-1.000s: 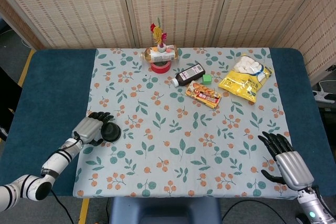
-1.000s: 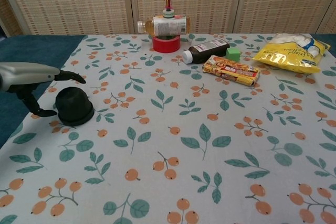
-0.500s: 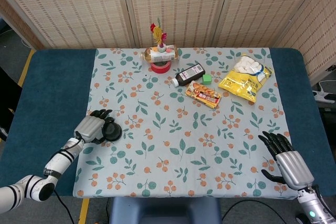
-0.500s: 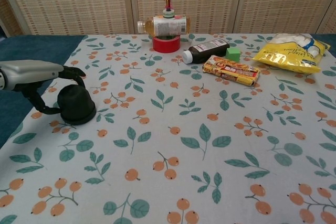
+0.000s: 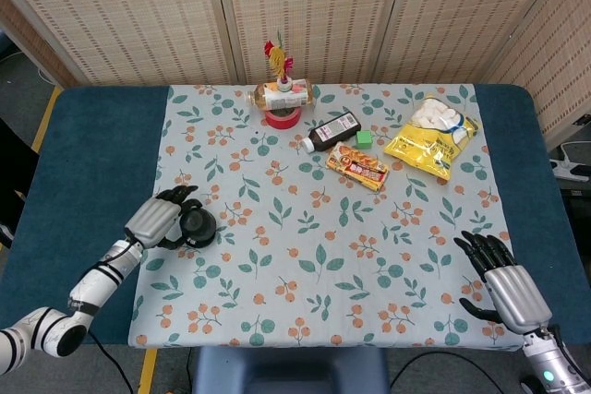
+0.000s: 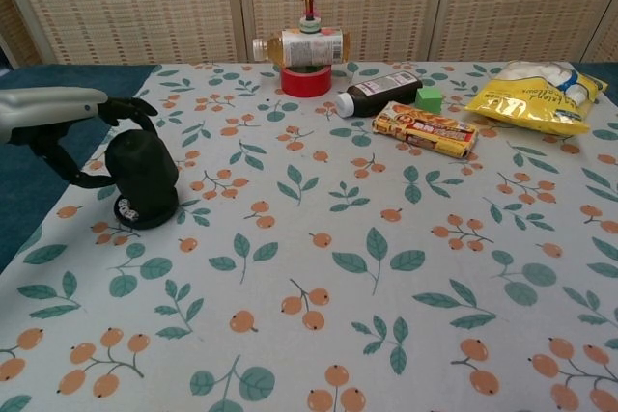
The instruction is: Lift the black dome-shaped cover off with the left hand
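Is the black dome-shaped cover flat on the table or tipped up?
Tipped up: the black dome-shaped cover, held by the left hand, shows something small beneath its raised edge.

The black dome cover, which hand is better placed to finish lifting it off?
Left. The left hand already grips the black dome cover, tilted with one edge raised. The right hand hangs open at the table's near-right corner.
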Robot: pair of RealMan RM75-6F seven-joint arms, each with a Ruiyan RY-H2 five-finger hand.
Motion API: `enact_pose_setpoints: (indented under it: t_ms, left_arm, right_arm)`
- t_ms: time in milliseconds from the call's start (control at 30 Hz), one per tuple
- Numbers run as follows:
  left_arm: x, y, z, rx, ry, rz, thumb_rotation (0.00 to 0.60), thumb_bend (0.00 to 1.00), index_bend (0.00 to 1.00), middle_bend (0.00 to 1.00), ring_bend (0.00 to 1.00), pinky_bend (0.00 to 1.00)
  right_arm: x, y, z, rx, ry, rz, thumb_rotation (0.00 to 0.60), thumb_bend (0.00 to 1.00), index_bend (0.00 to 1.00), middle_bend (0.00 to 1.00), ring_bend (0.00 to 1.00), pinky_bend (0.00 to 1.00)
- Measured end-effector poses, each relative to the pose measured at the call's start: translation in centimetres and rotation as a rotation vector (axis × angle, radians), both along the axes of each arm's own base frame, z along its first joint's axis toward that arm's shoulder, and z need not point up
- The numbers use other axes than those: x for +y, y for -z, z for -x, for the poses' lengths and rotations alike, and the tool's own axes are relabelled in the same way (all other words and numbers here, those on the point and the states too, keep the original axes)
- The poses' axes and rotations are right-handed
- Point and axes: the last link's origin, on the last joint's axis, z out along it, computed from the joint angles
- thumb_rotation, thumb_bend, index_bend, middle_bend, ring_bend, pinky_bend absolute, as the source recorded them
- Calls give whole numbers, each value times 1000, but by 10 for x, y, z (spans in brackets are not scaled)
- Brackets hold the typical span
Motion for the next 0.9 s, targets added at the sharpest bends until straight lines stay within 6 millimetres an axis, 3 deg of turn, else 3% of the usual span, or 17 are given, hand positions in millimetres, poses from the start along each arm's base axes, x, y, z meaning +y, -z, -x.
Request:
enact_pose_setpoints:
  t_ms: [200, 533, 600, 700, 733, 900]
  left_arm:
    - [7, -21, 14, 52, -21, -66, 600, 342, 542, 0, 0, 152]
    - [19, -28, 77, 184, -225, -87, 600, 344, 485, 0, 0, 145]
    - [19, -26, 84, 199, -250, -79, 600, 343, 390, 0, 0, 140]
    - [17, -21, 91, 207, -286, -45, 600, 343, 64, 0, 0, 141]
    - [15, -20, 91, 202, -298, -32, 600, 341, 3, 0, 0, 150]
    - [13, -19, 83, 134, -297, -39, 600, 328, 0, 0, 0, 188]
  right_arm:
    - [0, -1, 0, -3, -2, 3, 600, 124, 0, 0, 0, 0]
    - [2, 1, -1, 0, -5, -3, 600, 124, 0, 0, 0, 0]
    - [2, 1, -2, 0, -6, -1, 600, 124, 0, 0, 0, 0]
    - [2, 2, -2, 1, -5, 1, 600, 124, 0, 0, 0, 0]
    - [2, 2, -2, 1, -5, 0, 600, 124, 0, 0, 0, 0]
    - [3, 2, -2, 1, -6, -1, 600, 123, 0, 0, 0, 0]
